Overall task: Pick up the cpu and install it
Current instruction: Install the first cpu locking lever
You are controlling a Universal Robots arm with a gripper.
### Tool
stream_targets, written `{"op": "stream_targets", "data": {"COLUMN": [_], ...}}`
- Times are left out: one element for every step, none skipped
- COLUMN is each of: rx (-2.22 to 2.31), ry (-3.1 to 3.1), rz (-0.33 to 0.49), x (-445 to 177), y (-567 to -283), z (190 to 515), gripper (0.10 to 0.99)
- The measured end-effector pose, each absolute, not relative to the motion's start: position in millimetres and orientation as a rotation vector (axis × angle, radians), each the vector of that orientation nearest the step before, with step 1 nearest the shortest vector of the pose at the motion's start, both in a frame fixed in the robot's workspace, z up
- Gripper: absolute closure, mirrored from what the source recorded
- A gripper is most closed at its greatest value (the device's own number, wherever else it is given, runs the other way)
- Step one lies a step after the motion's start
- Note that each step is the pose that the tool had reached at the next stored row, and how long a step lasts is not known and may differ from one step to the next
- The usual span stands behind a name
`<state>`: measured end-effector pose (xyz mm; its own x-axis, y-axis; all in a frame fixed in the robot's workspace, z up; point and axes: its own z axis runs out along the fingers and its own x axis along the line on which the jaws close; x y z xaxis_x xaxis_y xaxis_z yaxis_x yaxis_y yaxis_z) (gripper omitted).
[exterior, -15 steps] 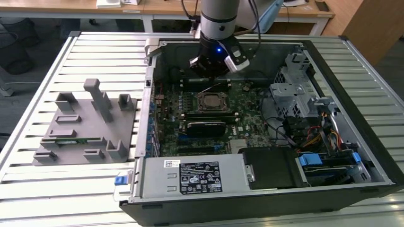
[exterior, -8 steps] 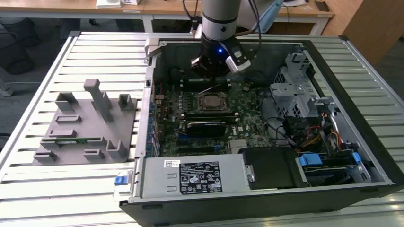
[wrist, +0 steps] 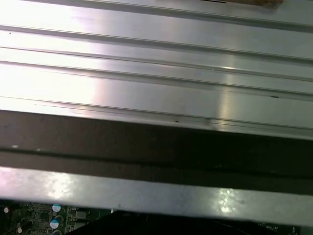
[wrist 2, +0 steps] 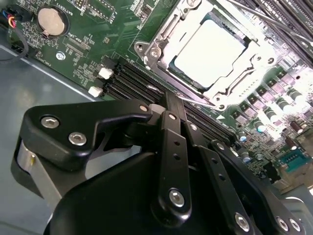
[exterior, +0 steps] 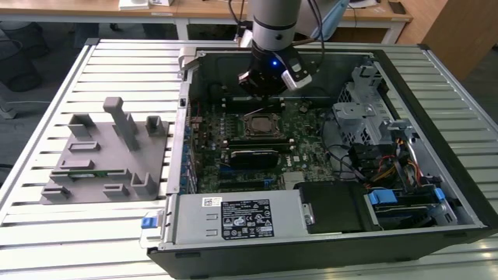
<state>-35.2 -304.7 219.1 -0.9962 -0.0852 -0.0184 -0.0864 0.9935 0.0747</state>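
1. My black linkage hand hangs inside the open black computer case, above the green motherboard, toward the case's far wall in the exterior view.
2. Hand state: shut, empty. The second wrist view shows the black linkage bars close up; nothing visibly held.
3. The small flat square cpu with silvery-white metal top already lies inside the silver metal socket frame, which looks unlatched. In the exterior view the cpu sits near board centre, just below my hand.
4. Risk, my guess: if the chip isn't seated flat, any push could bend the contacts beneath it.
5. Risk: the black memory slots run just beside the socket; a low, drifting hand could clip them or the frame.
6. Risk: drive cage and cable bundle crowd the exterior view's right.
7. Surface: ribbed silver metal tabletop; a grey plastic parts fixture stands on it at the exterior view's left.
8. Room: wooden desks behind, dark floor.
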Motion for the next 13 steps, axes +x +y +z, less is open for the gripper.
{"op": "stream_targets", "data": {"rx": [-0.134, -0.134, -0.134, -0.134, -0.134, -0.134, -0.134, -0.134, -0.134, -0.134, -0.134, -0.134, -0.134], "ry": [3.121, 3.121, 3.121, 3.121, 3.121, 3.121, 3.121, 3.121, 3.121, 3.121, 3.121, 3.122, 3.122], "rz": [0.118, 0.118, 0.118, 0.118, 0.118, 0.118, 0.118, 0.118, 0.118, 0.118, 0.118, 0.118, 0.118], "x": [-34.6, -34.0, -33.6, -33.1, -32.7, -32.4, -32.0, -31.5, -31.1, -30.7, -30.4, -30.1, -29.8], "y": [-304.8, -304.8, -304.8, -304.8, -304.8, -304.8, -304.8, -304.8, -304.7, -304.8, -304.8, -304.8, -304.8], "z": [218.8, 218.3, 217.7, 216.9, 216.0, 214.9, 213.8, 212.8, 211.8, 210.9, 209.9, 209.1, 208.3], "gripper": [0.98, 0.98, 0.98, 0.98, 0.98, 0.98, 0.98, 0.98, 0.98, 0.98, 0.98, 0.98, 0.98]}}
